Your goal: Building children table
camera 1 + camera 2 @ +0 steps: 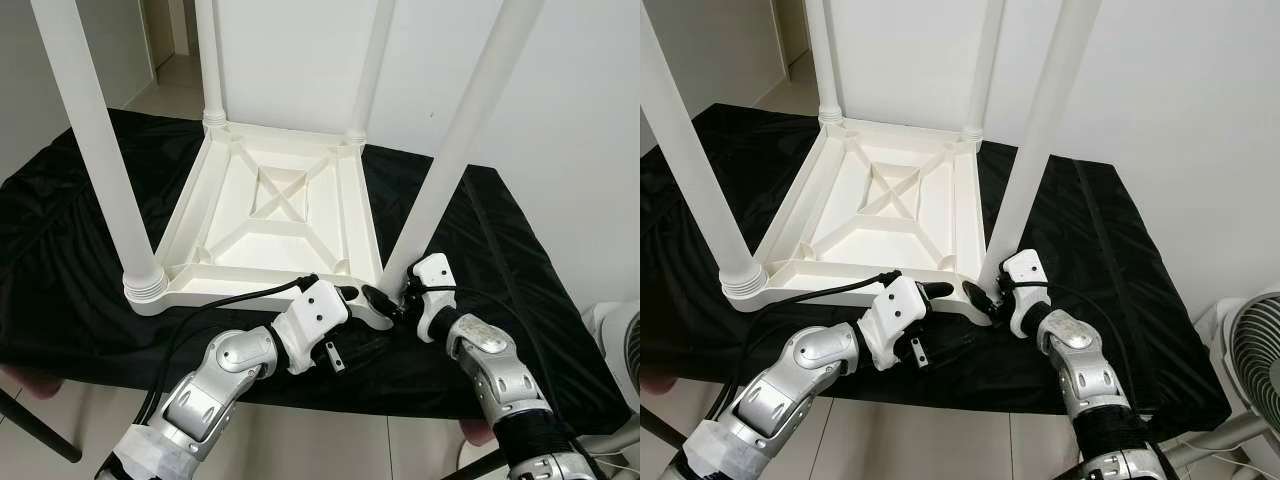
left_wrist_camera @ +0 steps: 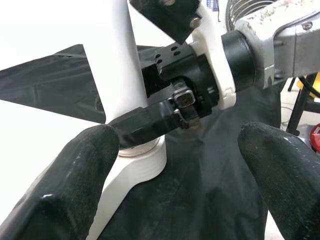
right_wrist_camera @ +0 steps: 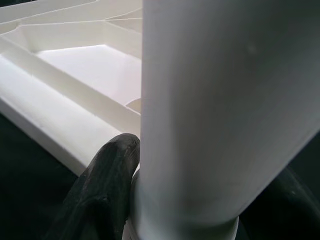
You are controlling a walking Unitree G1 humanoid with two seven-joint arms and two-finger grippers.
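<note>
A white children's table (image 1: 225, 185) lies upside down on a black cloth, its four legs pointing up. My right gripper (image 1: 395, 296) is shut on the near right leg (image 1: 450, 150) just above its ribbed base (image 2: 142, 162). In the right wrist view one finger (image 3: 105, 185) presses against that leg (image 3: 220, 100). My left gripper (image 1: 365, 320) stands open just in front of the same corner, its fingertips (image 2: 75, 185) spread wide and holding nothing. It points at the right gripper's finger (image 2: 145, 127) on the leg.
The black cloth (image 1: 60, 230) covers a work table that ends close in front of me. A white fan (image 1: 1250, 350) stands on the floor at the right. A wall rises behind the table, and a black table leg (image 1: 40, 430) shows at the lower left.
</note>
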